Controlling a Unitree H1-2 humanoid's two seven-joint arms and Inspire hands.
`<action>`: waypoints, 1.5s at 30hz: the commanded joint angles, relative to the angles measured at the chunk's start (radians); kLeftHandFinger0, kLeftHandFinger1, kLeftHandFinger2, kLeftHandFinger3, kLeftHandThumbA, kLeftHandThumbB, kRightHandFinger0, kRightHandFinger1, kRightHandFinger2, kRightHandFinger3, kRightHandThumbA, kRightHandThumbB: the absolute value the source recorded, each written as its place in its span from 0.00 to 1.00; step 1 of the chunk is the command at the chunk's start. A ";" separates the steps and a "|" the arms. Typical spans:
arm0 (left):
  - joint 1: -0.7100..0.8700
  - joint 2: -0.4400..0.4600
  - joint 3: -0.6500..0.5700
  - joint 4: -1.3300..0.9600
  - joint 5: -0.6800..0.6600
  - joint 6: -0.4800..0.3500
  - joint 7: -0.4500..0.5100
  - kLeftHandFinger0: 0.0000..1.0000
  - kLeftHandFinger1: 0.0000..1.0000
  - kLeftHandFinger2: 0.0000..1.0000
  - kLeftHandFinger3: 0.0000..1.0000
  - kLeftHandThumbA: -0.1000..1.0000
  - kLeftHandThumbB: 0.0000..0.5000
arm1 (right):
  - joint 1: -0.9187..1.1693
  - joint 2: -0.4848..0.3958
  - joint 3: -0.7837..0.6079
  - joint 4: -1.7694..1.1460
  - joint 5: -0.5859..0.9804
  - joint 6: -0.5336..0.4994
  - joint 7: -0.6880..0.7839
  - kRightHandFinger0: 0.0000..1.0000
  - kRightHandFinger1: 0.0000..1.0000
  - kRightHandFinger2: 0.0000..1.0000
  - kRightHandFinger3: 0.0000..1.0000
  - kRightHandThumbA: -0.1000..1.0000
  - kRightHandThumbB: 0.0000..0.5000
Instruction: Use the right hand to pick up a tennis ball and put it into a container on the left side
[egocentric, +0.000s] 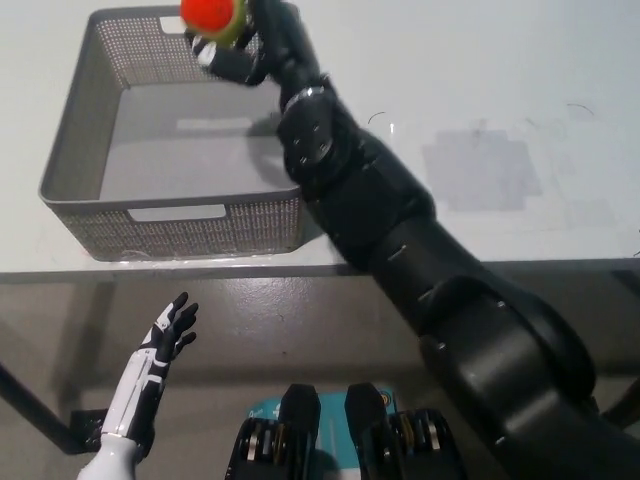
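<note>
The ball (213, 11) was held closed in the right hand (238, 48) above the basket's (200, 227) far edge, positioned for release. The left hand (167, 334), fingers spread, empty, was below the tabletop's (480, 170) near edge.

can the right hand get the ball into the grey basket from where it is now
Probably yes: the right hand holds the tennis ball over the far rim of the open-topped basket, and nothing blocks the way.

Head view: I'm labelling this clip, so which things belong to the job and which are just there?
Job:
- tennis ball, held in the right hand
- grey basket, below the ball

Just there:
- left hand, open, lower left
- table
</note>
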 joint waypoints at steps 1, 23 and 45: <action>-0.009 0.013 -0.009 -0.015 0.020 -0.041 -0.002 1.00 1.00 1.00 1.00 1.00 0.15 | -0.081 0.026 0.053 0.042 -0.053 -0.077 -0.033 0.00 0.36 0.81 0.90 0.00 0.31; -0.034 0.024 -0.013 -0.015 0.021 -0.039 -0.016 1.00 1.00 1.00 1.00 1.00 0.19 | -0.087 0.009 0.246 0.115 -0.131 -0.001 0.148 1.00 1.00 1.00 1.00 0.93 1.00; -0.052 0.041 -0.017 -0.013 0.028 -0.041 -0.028 1.00 1.00 1.00 1.00 1.00 0.24 | 0.120 -0.245 0.077 -0.613 -0.091 0.036 0.185 1.00 1.00 1.00 1.00 1.00 0.99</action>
